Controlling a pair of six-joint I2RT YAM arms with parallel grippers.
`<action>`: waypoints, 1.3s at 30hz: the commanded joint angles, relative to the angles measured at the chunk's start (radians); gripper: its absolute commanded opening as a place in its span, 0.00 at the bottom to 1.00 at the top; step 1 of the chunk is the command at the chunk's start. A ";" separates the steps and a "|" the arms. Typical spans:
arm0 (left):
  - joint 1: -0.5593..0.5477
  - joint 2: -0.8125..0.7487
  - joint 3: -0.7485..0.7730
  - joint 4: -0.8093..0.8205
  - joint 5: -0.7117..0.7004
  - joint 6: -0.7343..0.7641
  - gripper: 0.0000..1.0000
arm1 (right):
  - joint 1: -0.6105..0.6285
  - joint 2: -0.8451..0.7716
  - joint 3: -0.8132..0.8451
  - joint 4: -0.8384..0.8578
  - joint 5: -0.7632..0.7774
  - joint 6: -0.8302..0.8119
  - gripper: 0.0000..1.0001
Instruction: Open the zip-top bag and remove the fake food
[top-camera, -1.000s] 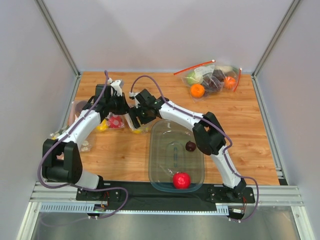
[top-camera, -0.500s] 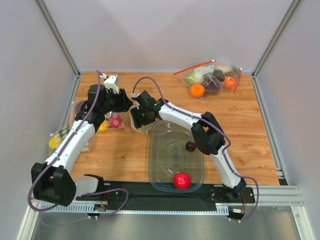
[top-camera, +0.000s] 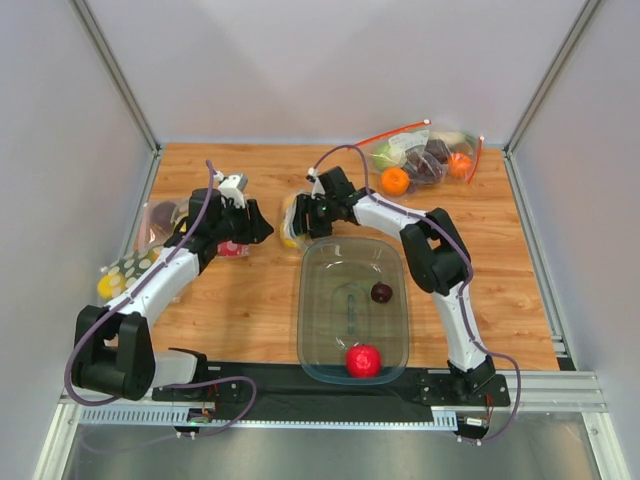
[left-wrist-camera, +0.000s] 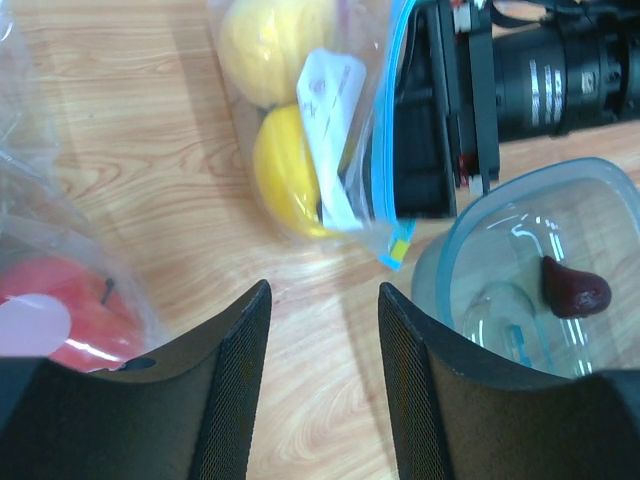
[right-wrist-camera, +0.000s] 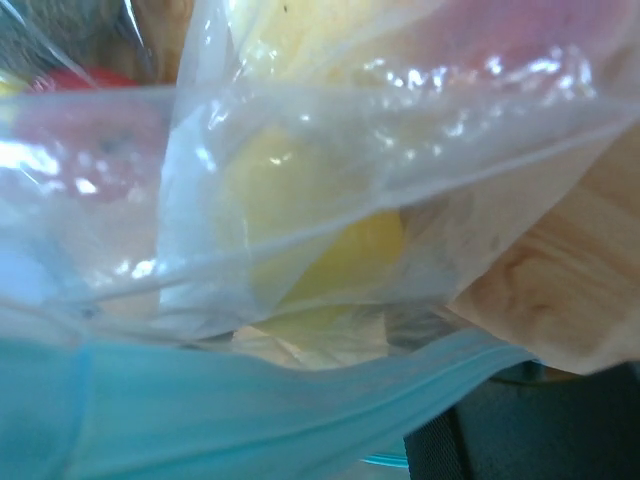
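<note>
The zip-top bag (top-camera: 289, 224) hangs from my right gripper (top-camera: 302, 215), which is shut on its light-blue zip strip (left-wrist-camera: 385, 150). Two yellow fruits (left-wrist-camera: 284, 172) sit inside it, just above the wood. In the right wrist view the strip (right-wrist-camera: 250, 420) and a yellow fruit (right-wrist-camera: 330, 250) fill the frame; one dark finger (right-wrist-camera: 480, 440) shows. My left gripper (top-camera: 254, 228) is open and empty (left-wrist-camera: 325, 300), left of the bag and apart from it. The red apple (top-camera: 363, 360) and maroon plum (top-camera: 381, 292) lie in the clear tub (top-camera: 310, 330).
A larger bag with red zip strips (top-camera: 425, 155) and a bright orange (top-camera: 395, 181) lie at the back right. Another clear bag with a red fruit (left-wrist-camera: 60, 310) lies at the left, near more bagged items (top-camera: 160, 215). The tub's rim (left-wrist-camera: 450, 240) is close to my right fingers.
My right gripper has carried the bag right and away, toward the tub's far end. My left gripper has let go of the bag and now sits apart on its left.
</note>
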 joint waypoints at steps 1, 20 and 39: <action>0.001 -0.014 -0.022 0.149 0.071 -0.021 0.55 | -0.049 -0.051 -0.023 0.108 -0.108 0.101 0.29; 0.001 0.076 -0.074 0.159 0.034 -0.015 0.62 | -0.078 -0.134 -0.111 0.466 -0.314 0.461 0.29; 0.001 0.139 -0.176 0.487 0.160 -0.144 0.63 | -0.076 -0.163 -0.199 0.492 -0.323 0.469 0.29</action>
